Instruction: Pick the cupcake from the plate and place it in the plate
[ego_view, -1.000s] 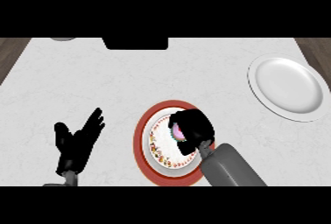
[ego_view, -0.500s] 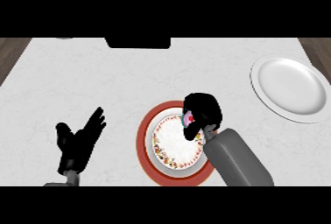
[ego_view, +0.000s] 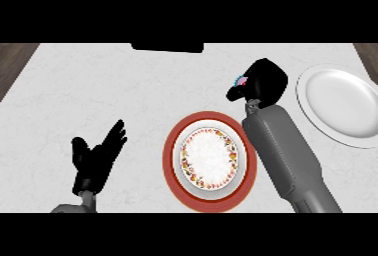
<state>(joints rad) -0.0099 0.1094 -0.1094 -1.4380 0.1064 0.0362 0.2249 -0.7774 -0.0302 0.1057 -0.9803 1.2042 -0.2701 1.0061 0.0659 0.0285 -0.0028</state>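
Note:
My right hand (ego_view: 262, 82) is curled round the cupcake (ego_view: 241, 79), of which only a pink and blue sliver shows at the hand's left side. It hangs above the counter between two plates. The red-rimmed plate (ego_view: 212, 195) with a flowered inner ring lies below and left of the hand and holds nothing. The plain white plate (ego_view: 339, 105) lies to the hand's right, near the counter's right edge. My left hand (ego_view: 94, 162) rests open at the lower left, fingers up.
A dark object (ego_view: 167, 47) sits at the counter's far edge, top centre. Brown wood floor (ego_view: 15, 57) shows past the counter's left corner. The white marbled counter (ego_view: 111, 90) stretches between the hands.
My right hand has lifted the cupcake off the red-rimmed plate and carried it up and right toward the white plate. The left hand has stayed put.

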